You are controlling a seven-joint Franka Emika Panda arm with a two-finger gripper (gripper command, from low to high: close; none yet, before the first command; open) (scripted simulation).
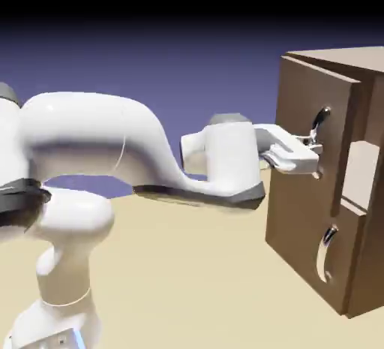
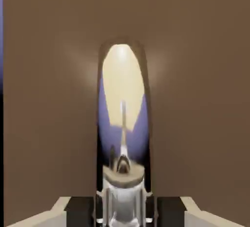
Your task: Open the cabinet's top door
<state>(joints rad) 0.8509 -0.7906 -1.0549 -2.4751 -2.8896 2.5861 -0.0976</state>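
Claw (image 1: pixel 315 146) closing on top door's handle (image 2: pixel 123 99), door standing ajar

Claw's fingertips (image 2: pixel 80 211) are sitting on either side of the handle in the hand view, w/ the lower part of the curved metal showing between them, so we're reading it as shut on the handle. In the ext. view we're seeing it reaching the top door (image 1: pixel 301 96) at the handle's lower half, the upper half curving up above the fingers.

Top door is forming the upper front of the brown cabinet (image 1: pixel 360 57), on the ext. view's right. It's standing a bit off the body along its right-hand edge, incl. a gap at the top, & a pale patch (image 1: pixel 361 173) is showing beside that edge. Lower door (image 1: pixel 300 224) is sitting directly below, w/ its own curved silver handle, the lower handle (image 1: pixel 325 254), nearer the right-hand edge.

White arm (image 1: pixel 94 126) is stretching across from the ext. view's left, approx. level, above the pale tan tabletop (image 1: pixel 187 280). Behind it we're seeing the blue-violet backdrop (image 1: pixel 225 70), darkening to black up top. In the hand view, brown wood is filling most of the bkgd., & the handle's shiny face is mirroring yellow & blue.
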